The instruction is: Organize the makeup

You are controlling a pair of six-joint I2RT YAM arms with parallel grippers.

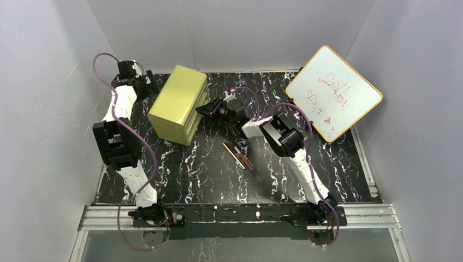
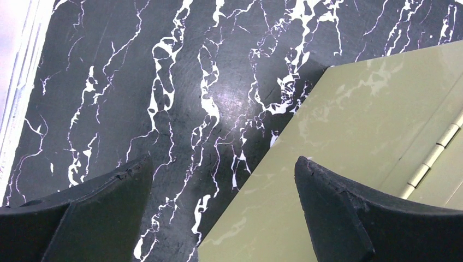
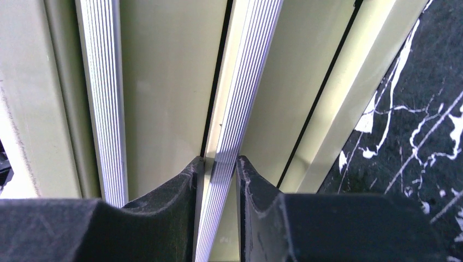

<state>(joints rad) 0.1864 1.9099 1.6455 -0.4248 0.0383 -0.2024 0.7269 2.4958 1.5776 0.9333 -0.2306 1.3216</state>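
While gold pencil (image 1: pixel 233 154) and red pencil (image 1: pixel 247 162) lie loose, right gripper (image 3: pixel 220 161) pinches drawer handle (image 3: pixel 245 82); left gripper (image 2: pixel 223 164) wide open, empty.

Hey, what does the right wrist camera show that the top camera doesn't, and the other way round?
Only the right wrist view: a ribbed handle on a drawer front, seen close up, with the right gripper closed on it, one finger against each side.

Only the top view: the gold pencil and dark red pencil lying side by side on the table, the whiteboard, and both arms.

Both: the olive-green drawer box and the black marbled table.
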